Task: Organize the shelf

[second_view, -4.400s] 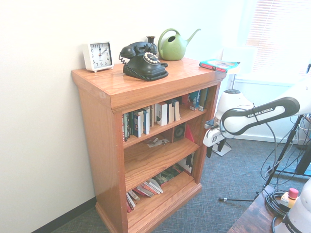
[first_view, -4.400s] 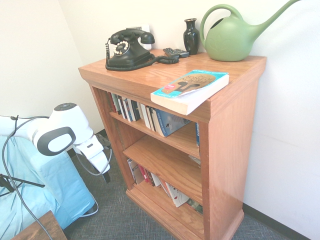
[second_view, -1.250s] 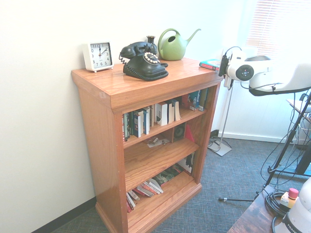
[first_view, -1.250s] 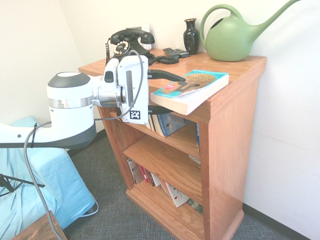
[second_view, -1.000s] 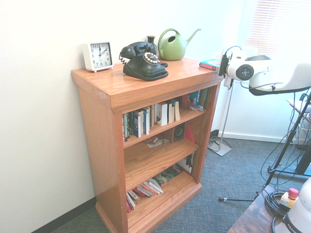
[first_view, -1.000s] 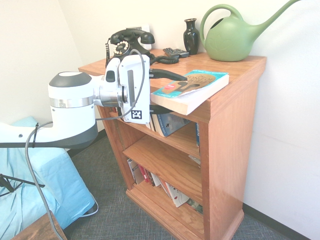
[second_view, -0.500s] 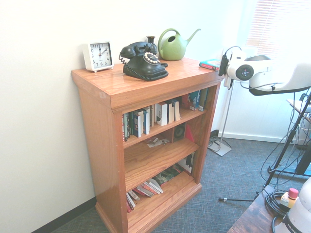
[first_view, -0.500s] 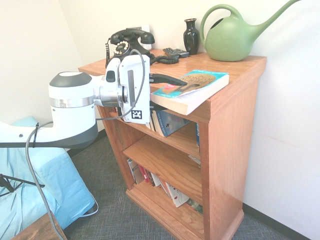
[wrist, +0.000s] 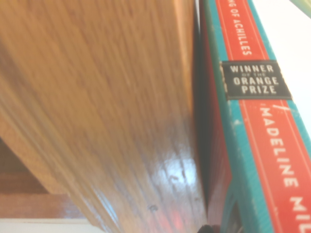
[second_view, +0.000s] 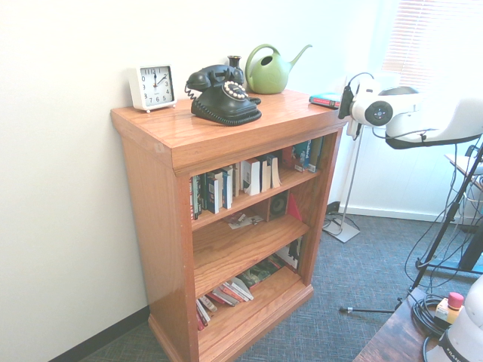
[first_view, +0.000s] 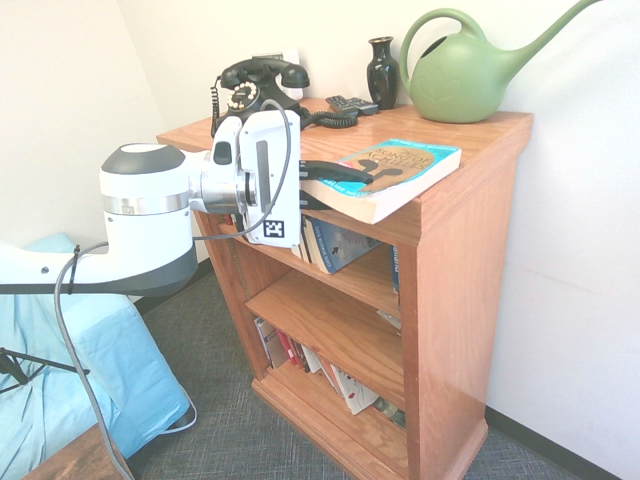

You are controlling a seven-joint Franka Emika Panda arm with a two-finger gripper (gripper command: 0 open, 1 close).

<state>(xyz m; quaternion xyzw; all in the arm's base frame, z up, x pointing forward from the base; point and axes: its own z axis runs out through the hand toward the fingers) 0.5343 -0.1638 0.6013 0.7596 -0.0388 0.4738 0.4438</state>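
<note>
Since the earlier frame the gripper (first_view: 335, 183) had come up from beside the shelf (first_view: 455, 300) to the front edge of its top, and its fingers (first_view: 335, 168) were closed on the paperback (first_view: 385, 175), one above the cover and one under the overhanging part. I judged the book could slip or sag, because only its edge was pinched. On the glossy top stood a telephone (first_view: 258, 95), a vase (first_view: 382, 70) and a watering can (first_view: 470, 70), in a carpeted corner.
</note>
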